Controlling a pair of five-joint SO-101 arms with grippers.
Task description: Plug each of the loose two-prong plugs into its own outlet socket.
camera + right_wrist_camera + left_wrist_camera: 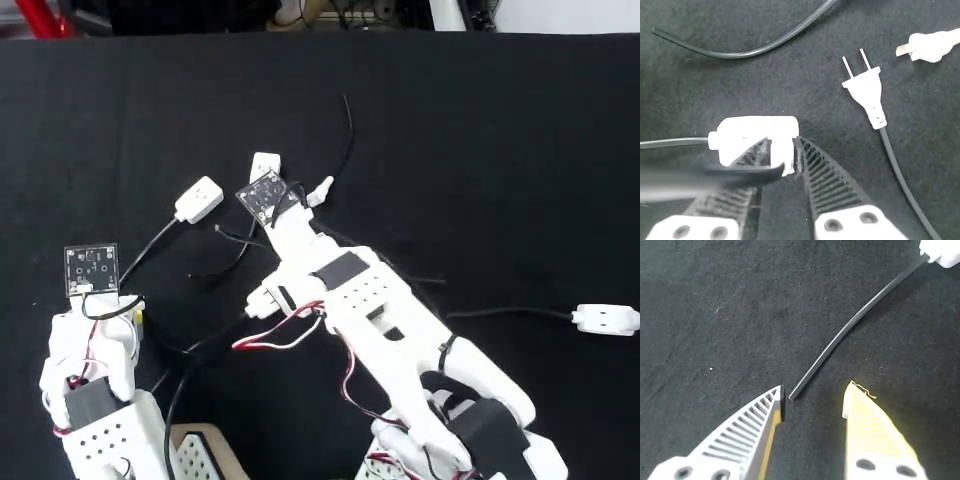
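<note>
No legible text, number, brand or sign on any surface.

Candidates checked:
- white moulded two-prong plug [866, 92]: a few small raised marks where the body narrows to the cord, too small to read.
- white rectangular plastic outlet socket [755, 132]: the faces that show carry no readable marking.
- black square circuit board [91, 269] on the left arm's wrist: pale dots and specks, no characters made out.
- second black square board [265, 197] on the right arm's wrist: same, dots only.
</note>
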